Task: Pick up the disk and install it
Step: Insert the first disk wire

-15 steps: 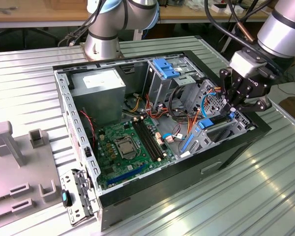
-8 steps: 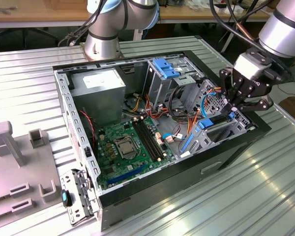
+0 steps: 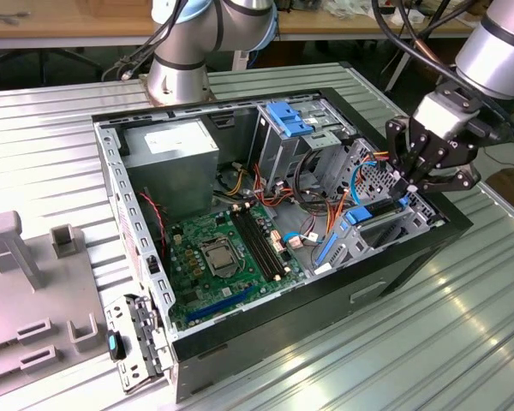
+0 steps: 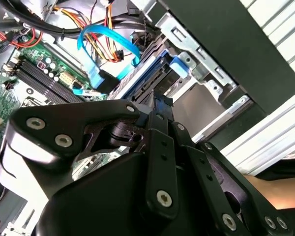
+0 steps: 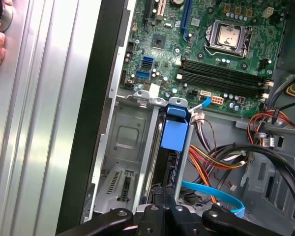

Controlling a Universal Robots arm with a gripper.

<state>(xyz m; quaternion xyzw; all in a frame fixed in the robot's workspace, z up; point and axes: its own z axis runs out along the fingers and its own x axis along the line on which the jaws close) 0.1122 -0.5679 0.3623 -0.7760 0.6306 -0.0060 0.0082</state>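
We see the tool (image 5: 165, 199) resting its closed jaws against the near end of the disk (image 5: 176, 135). The disk stands on edge straight ahead of its tips, sunk into the drive bay (image 5: 120, 142) of the computer case (image 3: 385, 274). We judge the pick-up done and the seating nearly finished, with the disk already released.

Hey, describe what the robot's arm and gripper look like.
The arm is a smooth silver-grey tube with black cables running alongside. A pale grey block joins it to the gripper, a matte black linkage of flat bars pinned with silver screws. In both wrist views the bars narrow into slim black jaws.
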